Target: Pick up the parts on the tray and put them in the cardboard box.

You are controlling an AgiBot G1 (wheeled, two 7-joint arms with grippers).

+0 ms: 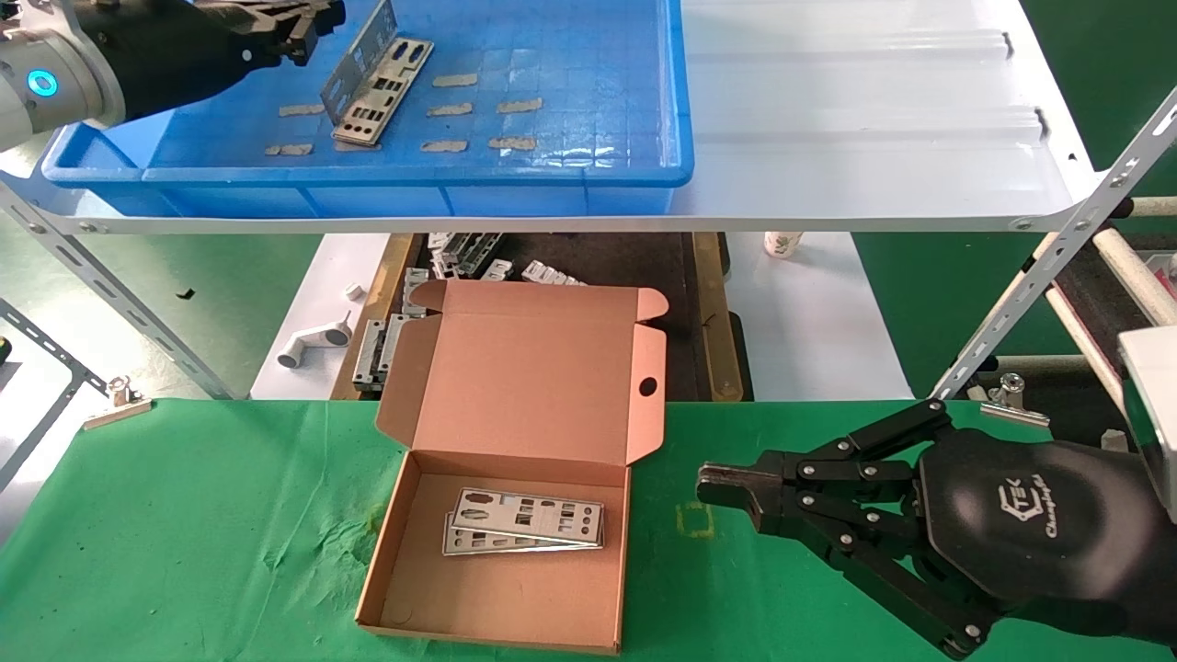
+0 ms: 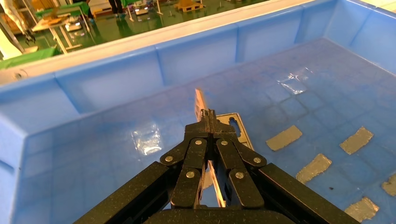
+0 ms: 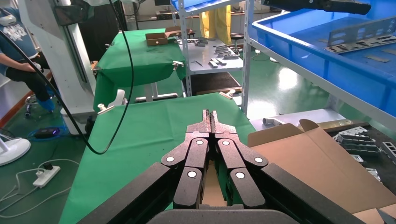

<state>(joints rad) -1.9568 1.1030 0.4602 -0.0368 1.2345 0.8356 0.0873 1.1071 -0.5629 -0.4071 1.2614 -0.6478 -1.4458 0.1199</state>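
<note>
Left gripper [image 1: 308, 37]: up over the far-left part of the tray, jaws closed on nothing, just off the top edge of one plate; the left wrist view shows the thin edge beyond and below the closed fingertips.
Upright plate [image 1: 359, 57]: tilted up on edge, its lower corner close to or touching the plate below; contact cannot be told.
Flat plate [image 1: 383, 90]: lies on the tray floor just beside the upright one.
Tray [image 1: 588, 170]: blue bin on the white shelf [image 1: 874, 119], tan tape patches on its gridded floor.
Cardboard box [image 1: 515, 515]: open on the green desk [image 1: 202, 524], lid raised toward the shelf.
Plates in box [image 1: 526, 522]: two, overlapping, flat on the box floor.
Right gripper [image 1: 722, 487]: low over the desk, just right of the box, fingertips pressed together with nothing between them.
</note>
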